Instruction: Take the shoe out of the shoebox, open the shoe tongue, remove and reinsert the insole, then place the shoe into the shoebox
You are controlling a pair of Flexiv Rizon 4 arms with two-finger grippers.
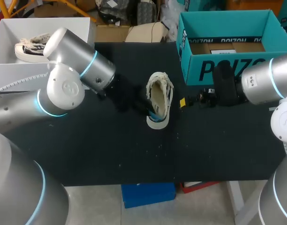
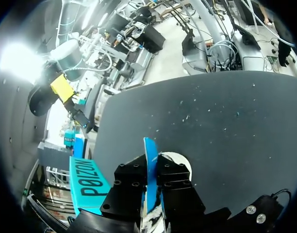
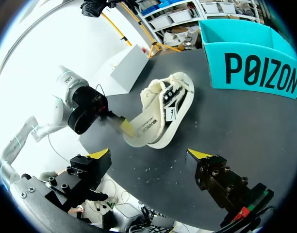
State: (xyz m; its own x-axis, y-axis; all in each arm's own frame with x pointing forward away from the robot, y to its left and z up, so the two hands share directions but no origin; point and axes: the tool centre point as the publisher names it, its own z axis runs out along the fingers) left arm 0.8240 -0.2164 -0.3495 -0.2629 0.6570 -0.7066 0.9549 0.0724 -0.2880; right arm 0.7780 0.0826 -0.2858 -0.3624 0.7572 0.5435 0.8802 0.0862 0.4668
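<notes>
Lying outside the teal shoebox point(image 1: 228, 70), the shoe point(image 1: 160, 99) has its insole point(image 2: 150, 165) pinched by left jaws; right jaws gape.

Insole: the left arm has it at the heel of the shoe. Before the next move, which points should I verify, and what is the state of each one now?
1. Left gripper shut on the insole: ok, the blue edge stands between both fingers.
2. Shoe lying on the table, outside the shoebox: ok.
3. Shoe held steady by the right gripper: not ok, it is open, beside the shoe, and touches nothing.
4. Shoebox open on top: ok.
5. Insole fully seated in the shoe: cannot tell, its front end is hidden.
</notes>
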